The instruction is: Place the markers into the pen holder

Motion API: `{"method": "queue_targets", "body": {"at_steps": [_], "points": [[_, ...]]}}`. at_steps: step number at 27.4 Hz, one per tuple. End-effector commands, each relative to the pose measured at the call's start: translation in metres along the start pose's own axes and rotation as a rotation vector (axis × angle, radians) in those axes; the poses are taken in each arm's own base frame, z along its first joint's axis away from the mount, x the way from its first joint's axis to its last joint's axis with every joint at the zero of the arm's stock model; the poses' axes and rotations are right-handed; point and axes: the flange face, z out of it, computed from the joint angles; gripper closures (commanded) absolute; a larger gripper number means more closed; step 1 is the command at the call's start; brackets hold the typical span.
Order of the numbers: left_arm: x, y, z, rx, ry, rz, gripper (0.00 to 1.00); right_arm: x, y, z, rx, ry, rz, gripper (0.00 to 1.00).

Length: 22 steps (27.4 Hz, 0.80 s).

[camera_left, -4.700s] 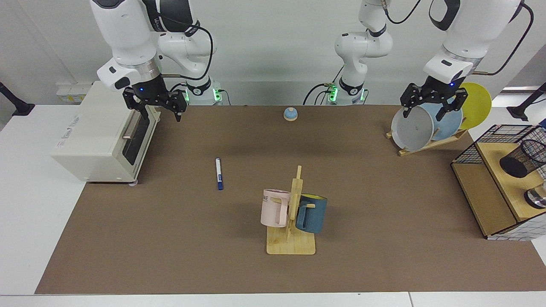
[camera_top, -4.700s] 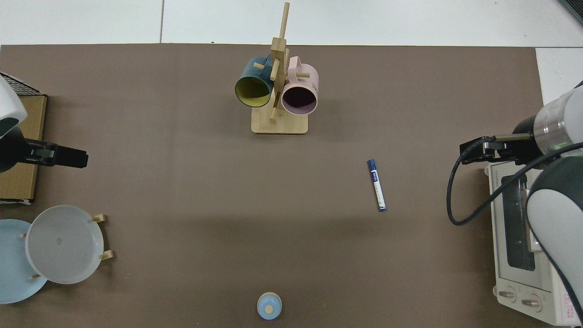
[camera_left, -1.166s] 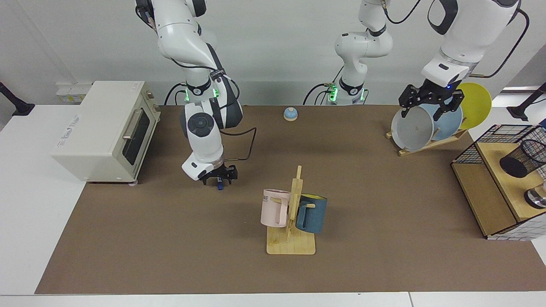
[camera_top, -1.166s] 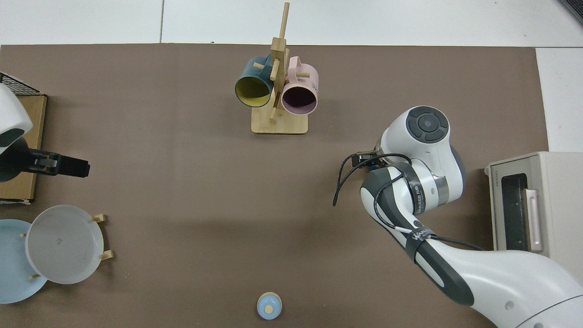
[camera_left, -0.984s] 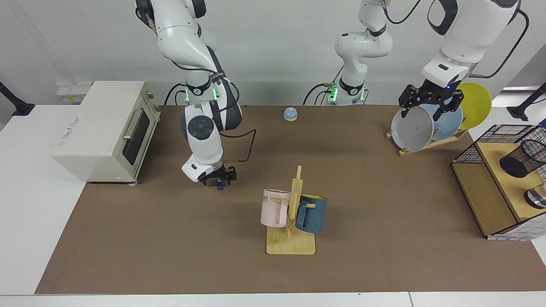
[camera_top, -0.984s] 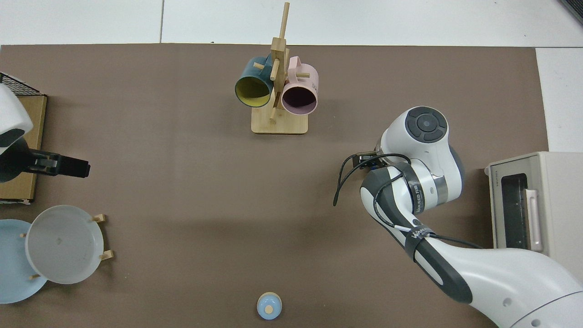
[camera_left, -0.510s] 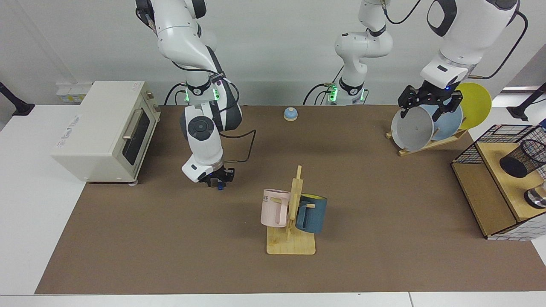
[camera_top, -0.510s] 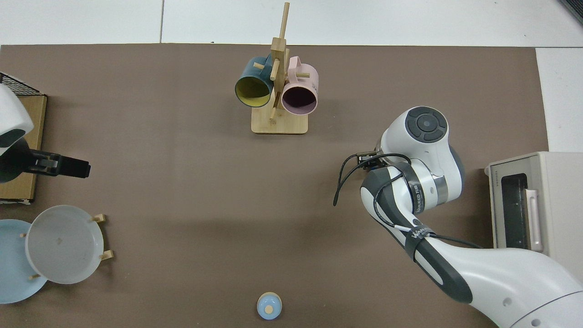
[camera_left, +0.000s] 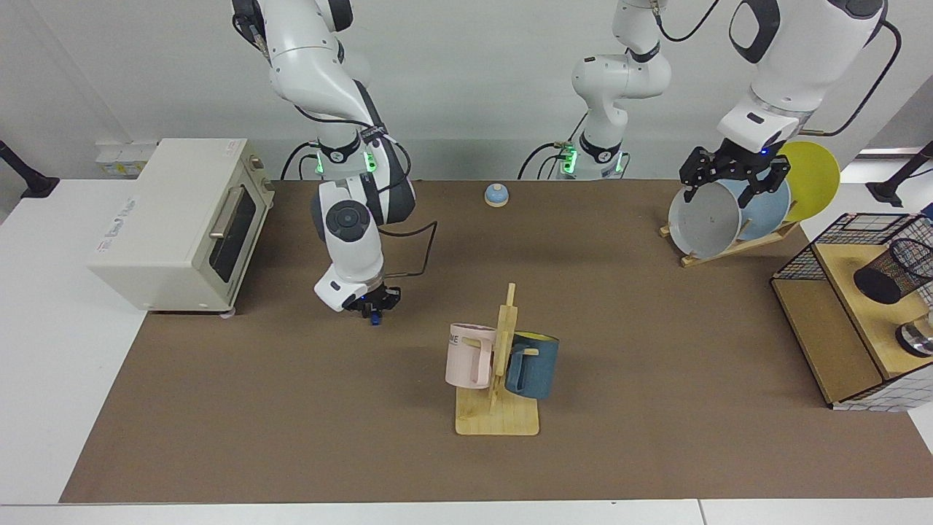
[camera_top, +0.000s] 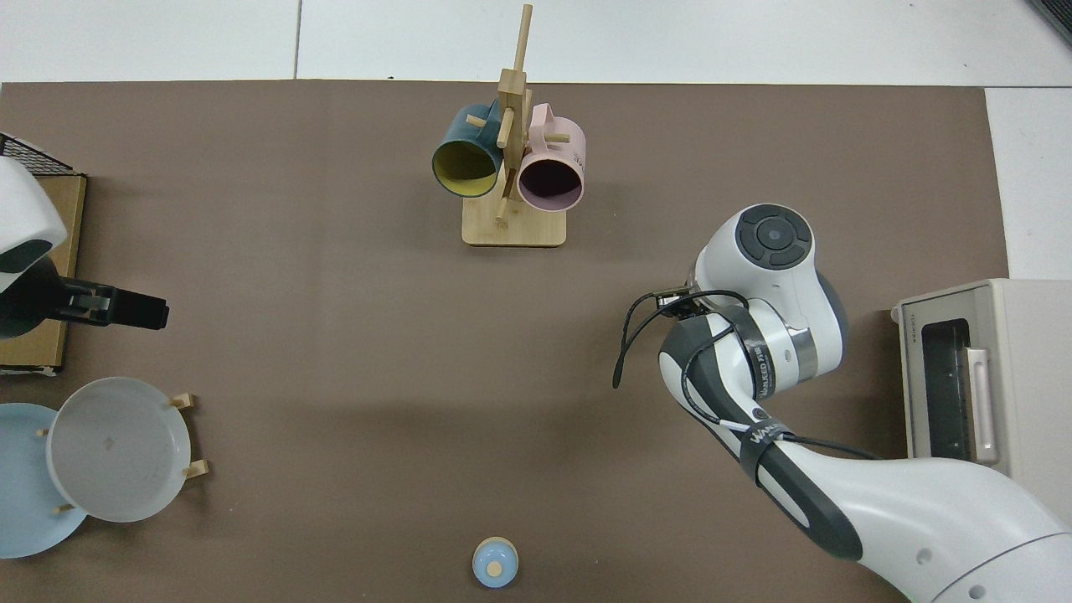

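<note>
Right tool (camera_left: 373, 309): low over the brown tabletop (camera_left: 291, 408), fingers drawn in on the marker (camera_left: 375, 318), of which only the blue end showed below the fingers. Whether that end touched the tabletop could not be told. In the top view the right arm's wrist covered both tool and marker.

Left tool (camera_left: 732, 186): waiting well across the tabletop from the right tool, fingers spread and holding nothing, hanging before the grey plate (camera_left: 704, 222) in the plate rack.

Pen holder (camera_left: 895, 271): black mesh cup lying tilted on the wooden shelf unit (camera_left: 824, 343), past the left tool and far from the right one. Beside it, a shiny round object (camera_left: 917, 338).

Other items: toaster oven (camera_left: 175, 226) to the right of the right tool; mug stand (camera_left: 498, 408) with pink mug (camera_left: 468, 356) and blue mug (camera_left: 532, 364) between the two tools; small blue knob (camera_left: 496, 195).

Step in hand, as judged: grasping the marker. Advice: raise it straight, keep the grip firm so the slim barrel does not swivel, carry it clear above the mug stand. The tilted holder may need righting, or a handover, since it lies on the left arm's side.
</note>
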Motion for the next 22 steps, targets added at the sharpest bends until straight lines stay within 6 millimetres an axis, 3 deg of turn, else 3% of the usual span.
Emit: {"method": "queue_targets", "body": {"at_steps": [1, 7, 11, 15, 22], "points": [[-0.006, -0.002, 0.001, 0.009, 0.009, -0.001, 0.00, -0.003, 0.003, 0.002, -0.024, 0.004, -0.039, 1.00], [-0.006, -0.002, 0.000, 0.010, 0.010, -0.001, 0.00, -0.001, 0.002, -0.003, -0.026, 0.002, -0.039, 1.00], [-0.006, -0.002, 0.000, 0.010, 0.010, 0.002, 0.00, 0.007, 0.006, -0.023, -0.030, -0.006, -0.030, 1.00], [-0.006, -0.002, 0.000, 0.010, 0.010, 0.005, 0.00, 0.013, 0.009, -0.053, -0.020, -0.009, -0.030, 1.00], [-0.006, -0.003, 0.001, 0.011, 0.009, 0.012, 0.00, 0.001, 0.003, -0.117, 0.050, 0.050, 0.002, 1.00]]}}
